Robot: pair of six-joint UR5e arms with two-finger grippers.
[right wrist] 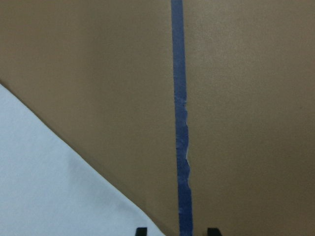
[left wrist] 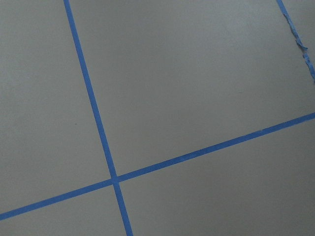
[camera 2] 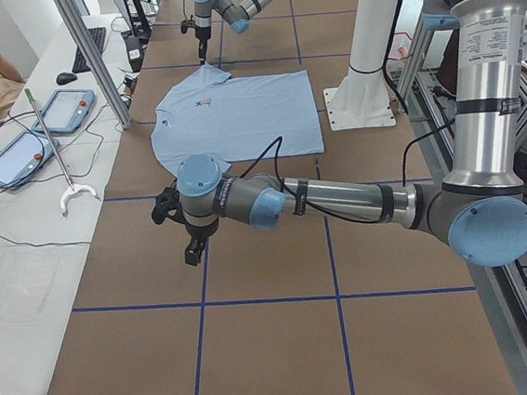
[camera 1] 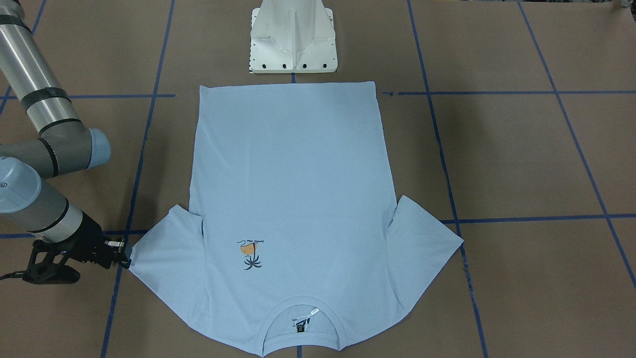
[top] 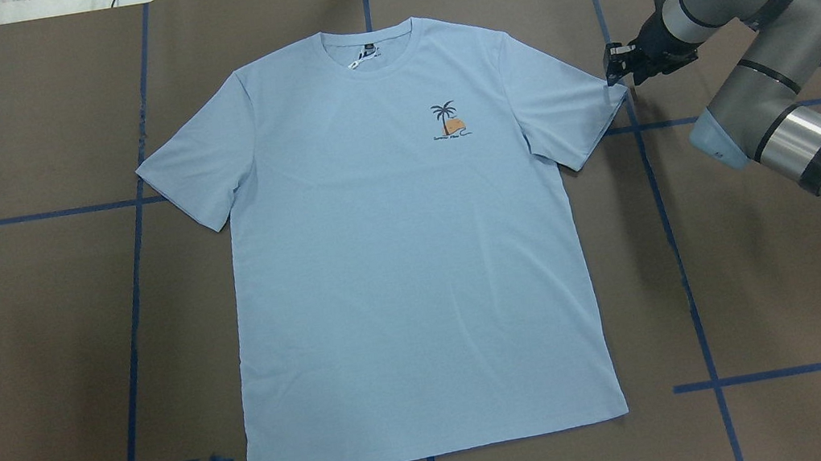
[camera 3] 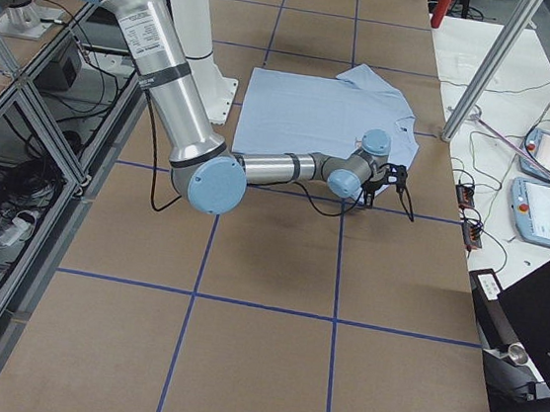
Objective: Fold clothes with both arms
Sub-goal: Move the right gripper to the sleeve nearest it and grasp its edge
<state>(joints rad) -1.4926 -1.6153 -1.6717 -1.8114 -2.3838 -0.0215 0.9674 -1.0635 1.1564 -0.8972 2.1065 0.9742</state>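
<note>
Right arm (top: 786, 77) on show: brushed silver tube ringed with black bands, grey joint housings, pale blue round caps. Left arm (camera 2: 338, 200) matches, with a printed label on its tall tube. White pedestal base (camera 1: 293, 40), dark bolts along its foot.

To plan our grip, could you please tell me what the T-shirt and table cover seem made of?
T-shirt: thin, matte knit fabric, perhaps cotton; it lies flat with soft creases. Table cover: probably brown paper or card; flat, dull, without sheen.
</note>
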